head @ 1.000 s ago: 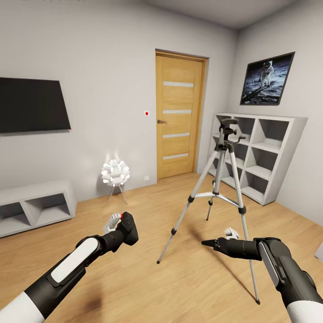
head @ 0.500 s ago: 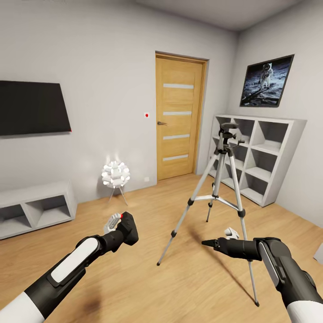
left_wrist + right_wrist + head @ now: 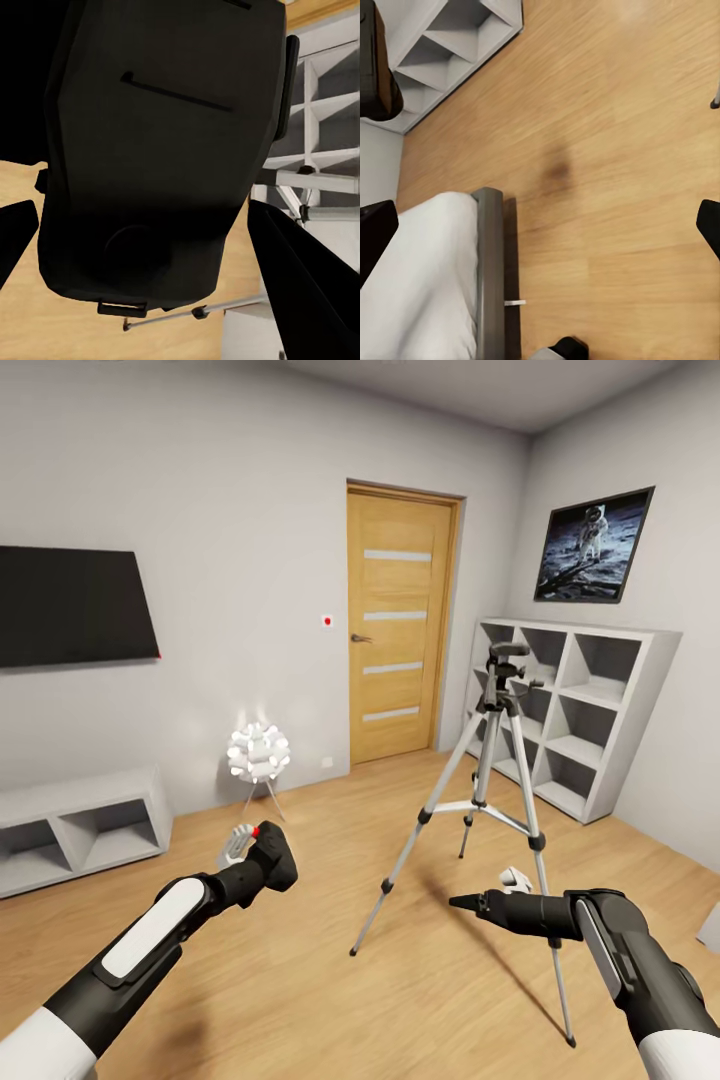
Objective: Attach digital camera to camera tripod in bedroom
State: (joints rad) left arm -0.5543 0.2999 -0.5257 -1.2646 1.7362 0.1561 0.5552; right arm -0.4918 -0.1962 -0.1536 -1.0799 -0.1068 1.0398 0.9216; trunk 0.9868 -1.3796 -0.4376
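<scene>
Bedroom floor carries the camera tripod (image 3: 487, 800) upright, its head up and right of the left gripper (image 3: 262, 857), the farther arm, clenched on the digital camera (image 3: 271, 857).

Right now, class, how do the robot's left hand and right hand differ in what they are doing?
The left hand is shut on the black digital camera, whose red dot faces up; the right hand holds nothing and is open. The left hand is raised toward the globe lamp; the right hand sits lower, in front of the camera tripod. Both are black and reach out over the wooden floor.
</scene>
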